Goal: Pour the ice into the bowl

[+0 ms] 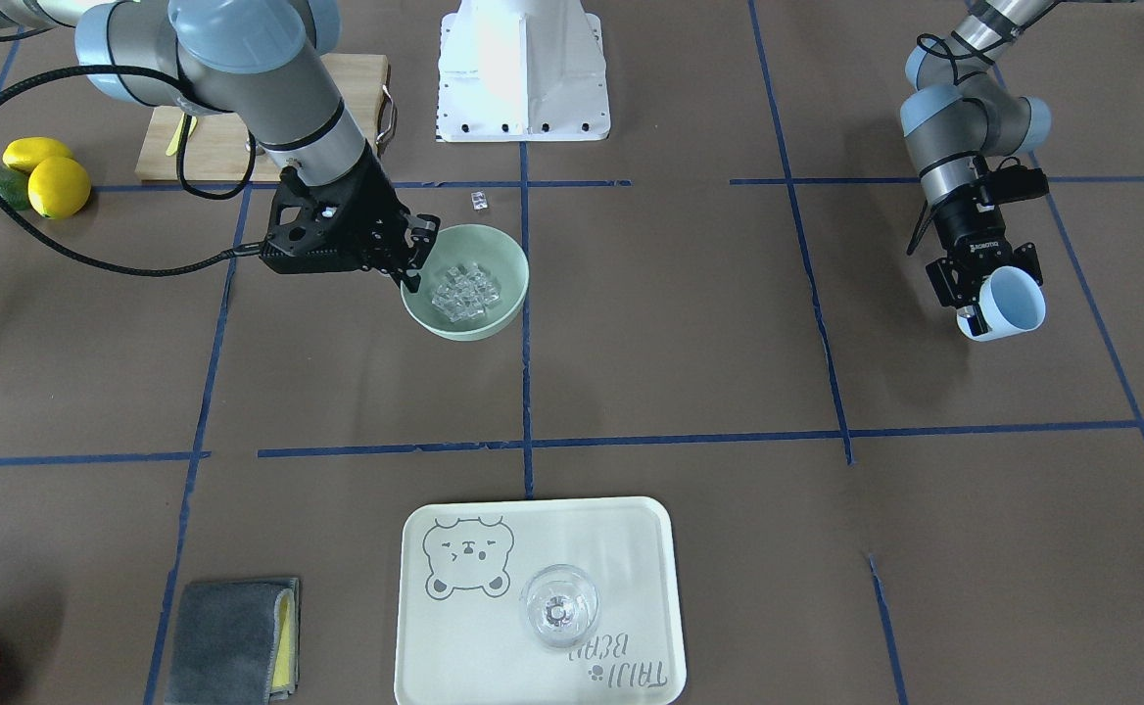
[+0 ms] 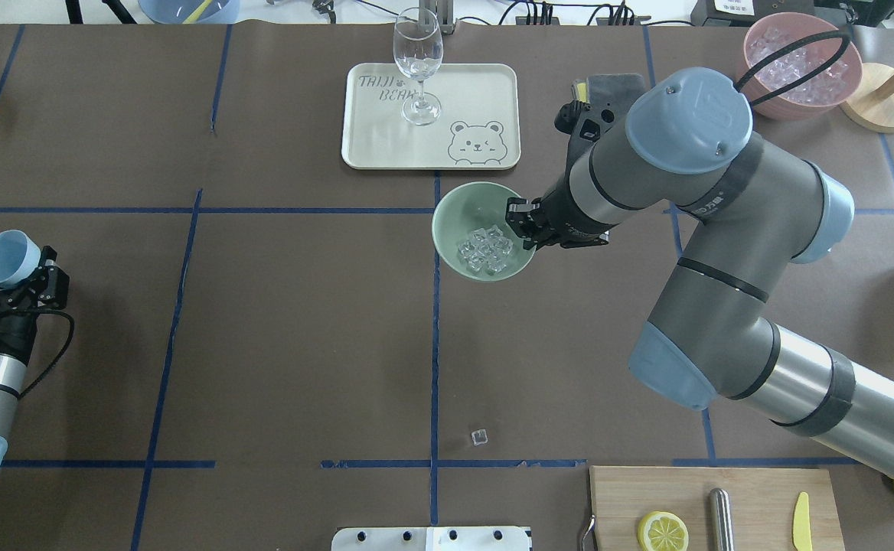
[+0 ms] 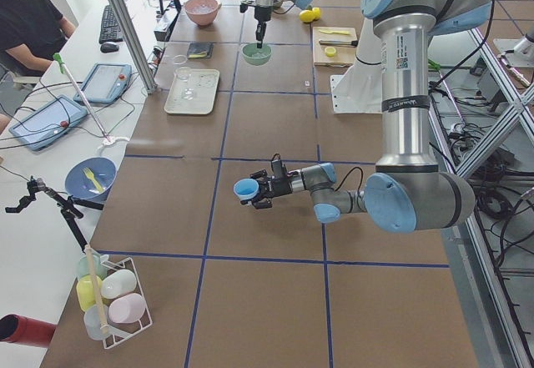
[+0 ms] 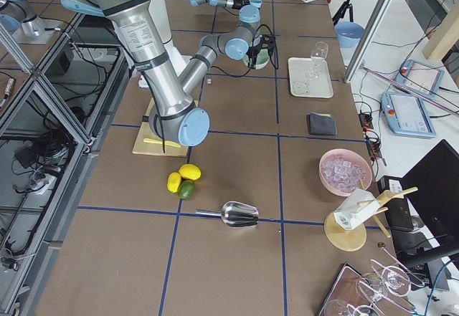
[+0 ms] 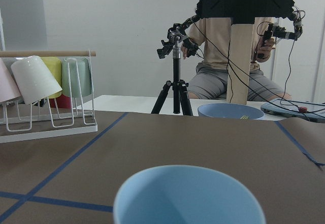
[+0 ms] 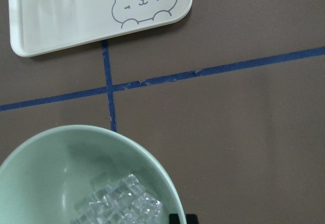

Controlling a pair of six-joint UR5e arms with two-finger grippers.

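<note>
Bowl (image 1: 513,266), mint-green: held above the tabletop (image 1: 680,343), ice (image 1: 462,291) lying heaped inside, one stray cube (image 1: 479,200) lying outside. Right hand (image 1: 413,253) pinching its rim; letting go up here is risking tipping it and spilling ice. Left hand (image 1: 974,294) clamping the blue cup (image 1: 1011,302), well apart, seemingly empty.

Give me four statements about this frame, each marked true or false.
1. A heap of ice lies in the bowl. True.
2. The blue cup stands upright on the table. False: the left gripper holds it, tipped on its side.
3. One stray cube lies on the table outside the bowl. True.
4. The wine glass stands inside the bowl. False: it stands on the tray.
</note>
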